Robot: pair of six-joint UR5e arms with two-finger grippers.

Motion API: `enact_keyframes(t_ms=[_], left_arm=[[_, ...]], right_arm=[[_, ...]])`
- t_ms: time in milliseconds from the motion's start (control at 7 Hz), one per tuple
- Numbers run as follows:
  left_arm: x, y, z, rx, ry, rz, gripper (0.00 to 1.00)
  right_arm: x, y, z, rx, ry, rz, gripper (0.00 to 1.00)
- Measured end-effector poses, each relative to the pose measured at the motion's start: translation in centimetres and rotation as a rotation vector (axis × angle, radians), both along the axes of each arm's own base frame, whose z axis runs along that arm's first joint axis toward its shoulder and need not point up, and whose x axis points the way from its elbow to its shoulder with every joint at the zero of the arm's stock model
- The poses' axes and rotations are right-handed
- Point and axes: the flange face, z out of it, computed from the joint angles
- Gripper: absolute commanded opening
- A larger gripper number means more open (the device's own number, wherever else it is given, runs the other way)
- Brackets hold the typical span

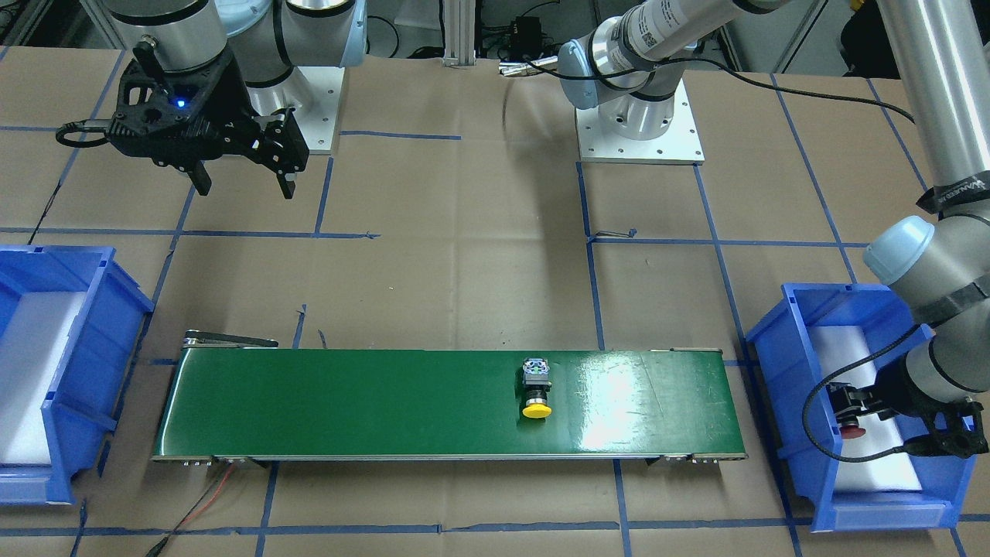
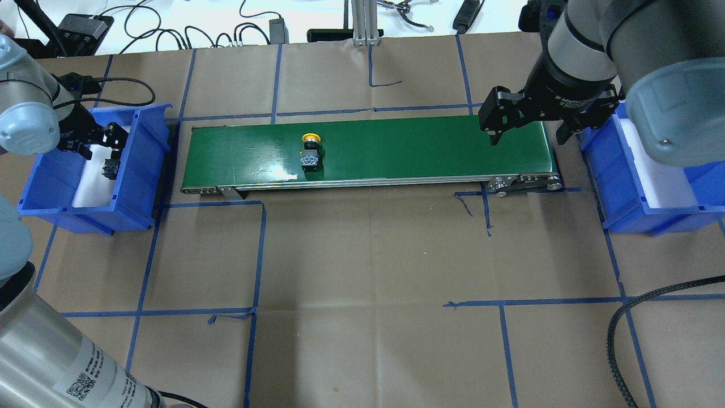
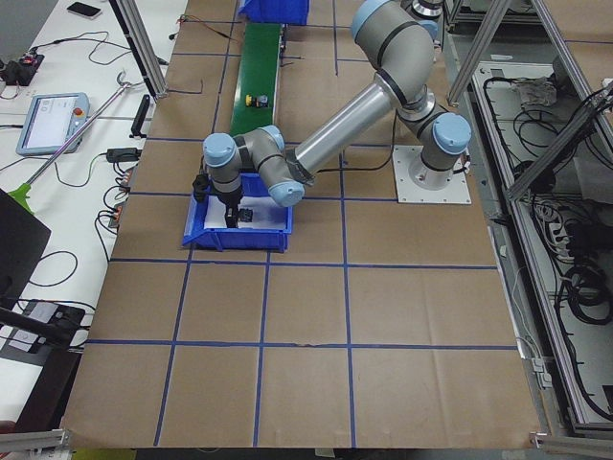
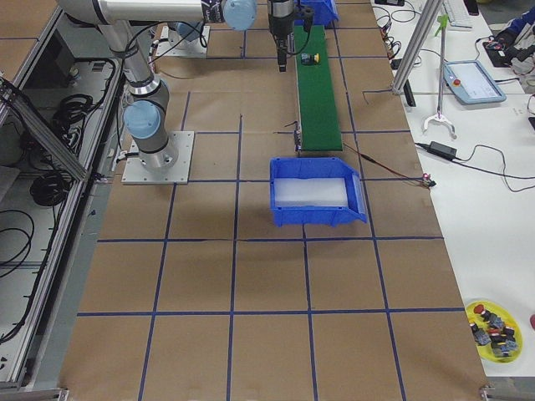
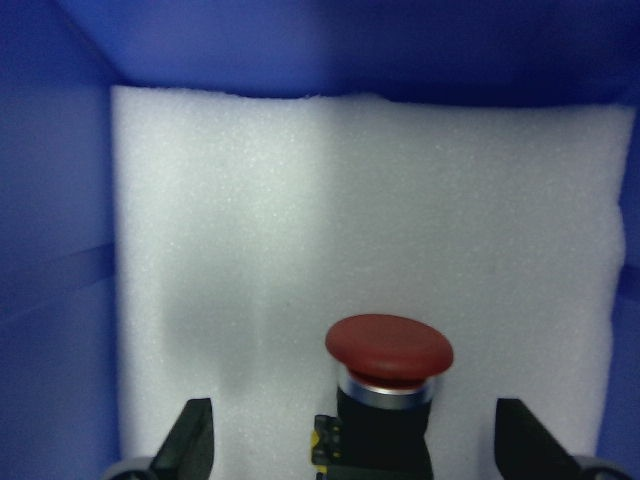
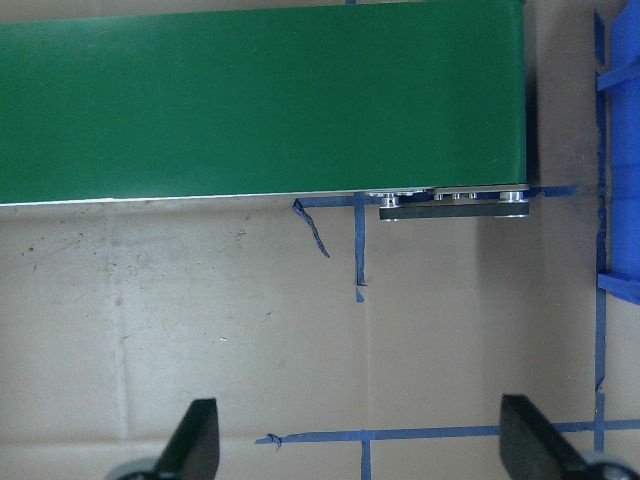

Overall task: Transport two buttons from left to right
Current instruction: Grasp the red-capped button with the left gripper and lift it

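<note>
Brown cardboard with a grid of blue tape covered the table [image 2: 362,255], and a green belt [image 2: 425,153] ran across the upper middle of the overhead view with a blue bin at each end. The yellow button [image 2: 310,152] lay on its side on the belt, left of centre, with its cap toward the top of the frame. The red button [image 5: 390,375] lay on white foam [image 5: 300,200] in the left bin [image 2: 150,164], at the overhead view's left edge. The left gripper [image 5: 356,430] reached into that bin, its fingers spread wide on either side of the red button and clear of it. The right gripper [image 2: 527,139] hung over the bare table next to the belt's right end beside the right bin [image 2: 617,187], its fingers apart and holding nothing.
</note>
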Motion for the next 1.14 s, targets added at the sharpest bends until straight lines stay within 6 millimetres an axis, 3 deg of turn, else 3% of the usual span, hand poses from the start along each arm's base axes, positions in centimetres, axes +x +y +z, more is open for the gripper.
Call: enact_keyframes(t_ms=[143, 286, 571, 714, 857, 1143], left_arm=[[0.0, 0.0, -0.3, 0.003, 0.001, -0.001, 0.21], [0.0, 0.0, -0.3, 0.003, 0.001, -0.002, 0.07], [-0.1, -0.2, 0.6, -0.009, 0.006, -0.004, 0.03], [-0.1, -0.4, 2.1, -0.021, 0.015, -0.006, 0.03], [-0.1, -0.2, 4.7, -0.019, 0.022, -0.007, 0.03], [-0.7, 1.1, 12.3, 0.002, 0.032, -0.01, 0.03]], right_arm=[[0.0, 0.0, 0.0, 0.0, 0.0, 0.0, 1.0], [0.0, 0.0, 0.0, 0.0, -0.001, 0.0, 1.0], [0.0, 0.0, 0.0, 0.0, -0.002, 0.0, 1.0], [0.0, 0.0, 0.0, 0.0, -0.002, 0.0, 1.0], [0.0, 0.0, 0.0, 0.0, -0.002, -0.001, 1.0], [0.0, 0.0, 0.0, 0.0, -0.002, -0.001, 1.0]])
